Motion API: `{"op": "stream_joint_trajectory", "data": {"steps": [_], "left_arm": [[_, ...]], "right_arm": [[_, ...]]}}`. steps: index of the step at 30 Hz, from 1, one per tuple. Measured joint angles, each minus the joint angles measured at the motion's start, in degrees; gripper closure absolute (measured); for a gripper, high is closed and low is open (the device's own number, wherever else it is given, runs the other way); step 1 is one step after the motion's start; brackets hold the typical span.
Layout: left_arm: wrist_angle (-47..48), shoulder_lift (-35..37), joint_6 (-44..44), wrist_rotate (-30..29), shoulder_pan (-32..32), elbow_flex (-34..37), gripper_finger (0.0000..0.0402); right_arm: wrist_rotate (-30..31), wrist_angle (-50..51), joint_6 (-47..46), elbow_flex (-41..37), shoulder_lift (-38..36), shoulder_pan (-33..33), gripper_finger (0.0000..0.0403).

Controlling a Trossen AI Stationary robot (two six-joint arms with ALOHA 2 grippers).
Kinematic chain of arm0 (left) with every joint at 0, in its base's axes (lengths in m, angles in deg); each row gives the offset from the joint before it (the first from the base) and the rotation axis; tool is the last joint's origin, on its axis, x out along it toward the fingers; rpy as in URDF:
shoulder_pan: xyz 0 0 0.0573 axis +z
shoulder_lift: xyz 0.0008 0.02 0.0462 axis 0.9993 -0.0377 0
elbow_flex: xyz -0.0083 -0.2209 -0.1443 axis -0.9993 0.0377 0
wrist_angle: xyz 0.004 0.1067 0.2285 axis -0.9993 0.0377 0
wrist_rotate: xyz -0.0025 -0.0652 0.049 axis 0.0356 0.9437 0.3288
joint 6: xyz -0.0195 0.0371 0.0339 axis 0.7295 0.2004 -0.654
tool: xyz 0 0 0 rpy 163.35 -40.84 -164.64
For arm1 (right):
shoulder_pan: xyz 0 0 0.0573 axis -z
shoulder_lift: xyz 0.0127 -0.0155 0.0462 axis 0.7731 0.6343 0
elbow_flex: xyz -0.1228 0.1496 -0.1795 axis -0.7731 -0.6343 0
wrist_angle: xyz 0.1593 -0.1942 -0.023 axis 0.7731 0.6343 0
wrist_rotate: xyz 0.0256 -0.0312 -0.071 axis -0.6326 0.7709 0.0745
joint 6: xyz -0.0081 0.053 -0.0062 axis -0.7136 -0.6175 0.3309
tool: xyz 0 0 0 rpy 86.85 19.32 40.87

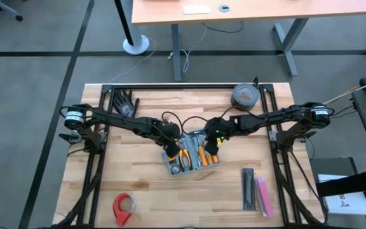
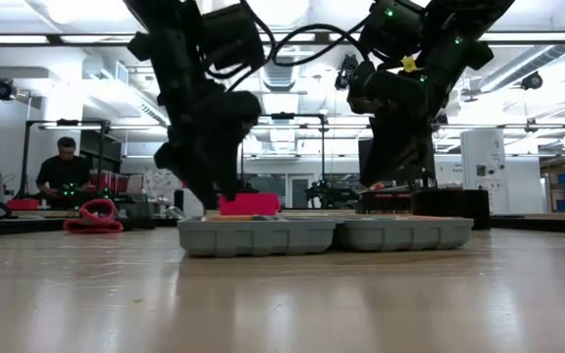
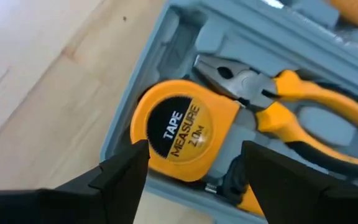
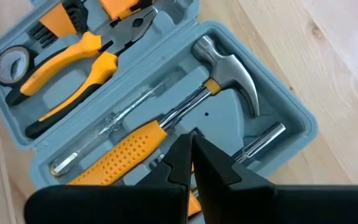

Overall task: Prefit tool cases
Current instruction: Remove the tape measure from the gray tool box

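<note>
Between the parted left jaws point(image 3: 194, 165) sits a tape measure point(image 3: 182, 127) in the open tool case point(image 1: 189, 159) mid-tabletop point(image 1: 145, 184). Beneath the closed, empty right jaws point(image 4: 191, 155) lies the hammer point(image 4: 219, 71). Stiff, smooth plastic, probably tool-heavy: best gripped at its rim.

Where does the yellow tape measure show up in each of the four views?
High view: hidden under the left claw, in the case.
Low view: not visible.
Left wrist view: centre, tape measure seated in its slot.
Right wrist view: partly visible at the top edge.
Shared landmark: pliers.
</note>
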Motion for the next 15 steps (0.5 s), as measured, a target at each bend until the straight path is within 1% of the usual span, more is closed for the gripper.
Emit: {"op": "stream_joint_trajectory", "data": {"steps": [6,9,15], "left_arm": [[2.39,0.11,-0.55,0.07,0.0,0.02,0.0146],[3.83,-0.19,-0.64,1.23,0.04,0.02,0.0144],[4.36,-1.42,-2.65,1.24,0.54,0.04,0.0144]], "right_arm": [[0.04,0.1,0.11,-0.04,0.0,-0.78,0.0403],[0.02,0.02,0.11,-0.06,0.0,-1.02,0.0403],[0.04,-0.45,0.0,-0.07,0.0,-1.47,0.0403]]}}
